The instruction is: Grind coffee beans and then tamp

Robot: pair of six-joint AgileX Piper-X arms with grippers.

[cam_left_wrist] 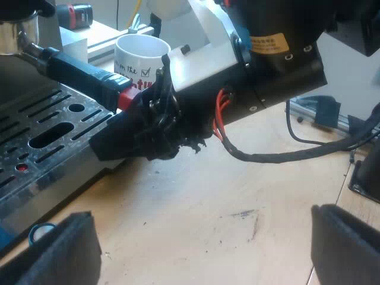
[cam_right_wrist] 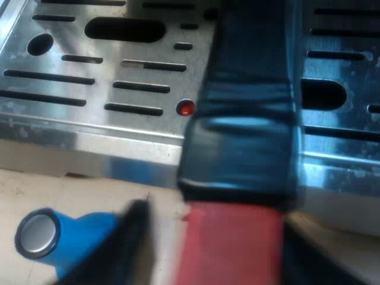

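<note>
Your right gripper (cam_right_wrist: 217,261) straddles the red end (cam_right_wrist: 234,243) of the holder (cam_left_wrist: 71,65) at the edge of the drip tray (cam_right_wrist: 89,77), fingers (cam_right_wrist: 127,249) parted, a sliver of table (cam_right_wrist: 59,184) showing beside one finger, so not clamped. Your left gripper (cam_left_wrist: 202,255) hangs spread wide over the table, holding nothing. The holder's metal head is cut off, and a finger half hides the blue tamper (cam_right_wrist: 53,237) lying just beside the tray.

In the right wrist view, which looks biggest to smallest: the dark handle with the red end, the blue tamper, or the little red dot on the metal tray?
1. dark handle with the red end, though it is nearest the camera.
2. blue tamper with a metal face.
3. small red dot on the slotted steel tray.
</note>
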